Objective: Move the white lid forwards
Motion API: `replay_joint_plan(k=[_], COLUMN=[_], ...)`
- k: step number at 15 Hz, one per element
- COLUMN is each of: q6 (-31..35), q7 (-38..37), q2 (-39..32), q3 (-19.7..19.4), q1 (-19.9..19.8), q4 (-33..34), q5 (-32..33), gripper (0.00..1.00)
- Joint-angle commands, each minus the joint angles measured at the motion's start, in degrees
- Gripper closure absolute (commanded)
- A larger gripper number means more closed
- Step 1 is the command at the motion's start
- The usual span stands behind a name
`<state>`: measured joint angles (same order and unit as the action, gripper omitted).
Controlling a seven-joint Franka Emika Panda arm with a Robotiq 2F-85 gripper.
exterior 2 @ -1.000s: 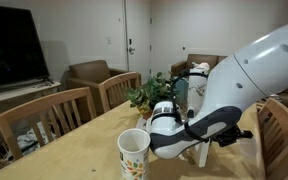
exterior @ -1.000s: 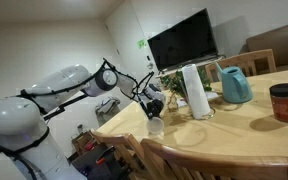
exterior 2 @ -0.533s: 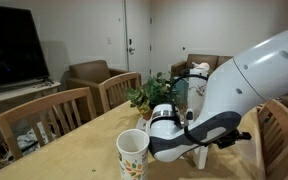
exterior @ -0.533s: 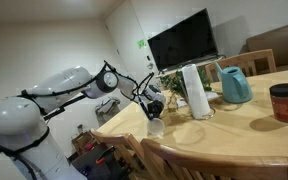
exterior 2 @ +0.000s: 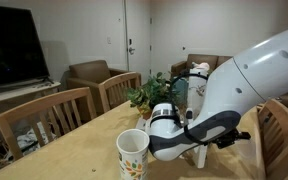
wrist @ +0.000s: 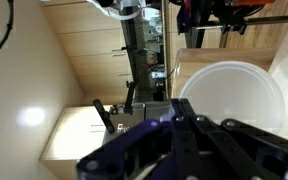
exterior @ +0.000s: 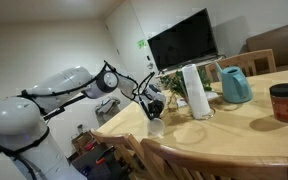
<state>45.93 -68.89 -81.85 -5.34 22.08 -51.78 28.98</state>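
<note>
Above wood-grain table (wrist: 246, 55), round white lid (wrist: 229, 100) (held on edge)

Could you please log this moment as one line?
hand: near paper cup, grip closed | white lid: held in gripper | teal jug: upright

In an exterior view my white arm (exterior: 69, 85) reaches to the wooden table's (exterior: 244, 125) corner nearest my base. There my gripper (exterior: 154, 106) holds a round pale lid (exterior: 156, 126); its jaws are closed on it. Farther along stand a tall white upright cylinder (exterior: 194, 92) and a teal jug (exterior: 235, 85). A dark-lidded red jar (exterior: 284, 103) sits near the far end.
</note>
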Motion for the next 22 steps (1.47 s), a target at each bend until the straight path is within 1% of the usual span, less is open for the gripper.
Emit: replay_joint_plan(k=[1, 8, 11, 17, 18, 22], q6=[-0.40, -0.03, -0.50, -1.33, -0.52, -0.68], q7=[2.15, 2.30, 2.66, 3.40, 3.26, 3.61], q2=[-1.57, -1.46, -2.01, -3.43, -1.99, -2.05], q3=[0.18, 0.09, 0.13, 0.32, -0.65, -0.67], q1=[-0.69, -1.95, -2.09, -1.44, -0.70, -0.12], q4=[3.01, 1.93, 2.75, 4.55, 2.14, 1.96], q5=[-0.05, -0.15, 0.04, 0.62, -0.29, -0.12], gripper=[1.00, 1.00, 1.00, 1.00, 1.00, 1.00])
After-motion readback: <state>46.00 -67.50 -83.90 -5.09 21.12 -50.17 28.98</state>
